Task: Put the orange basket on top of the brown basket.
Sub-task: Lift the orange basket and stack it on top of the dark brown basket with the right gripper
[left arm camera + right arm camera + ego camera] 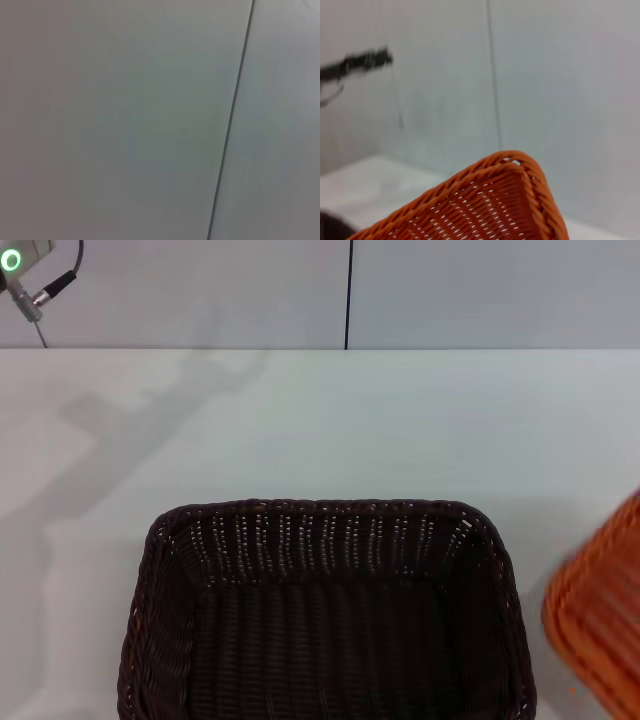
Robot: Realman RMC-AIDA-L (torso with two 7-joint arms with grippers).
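Note:
The brown basket (320,507) stands on the white table at the near middle of the head view, open side up and empty. The orange basket (600,620) shows at the right edge of the head view, blurred and cut off by the frame, just right of the brown basket. In the right wrist view a corner of the orange basket (485,205) fills the lower part, tilted, with its braided rim close to the camera. The right gripper doesn't show in any view, so what holds the orange basket is hidden.
The white table (300,420) stretches back to a pale wall with a dark vertical seam (348,290). A cable with a plug (45,290) hangs at the far left. The left wrist view shows only wall and a seam (230,125).

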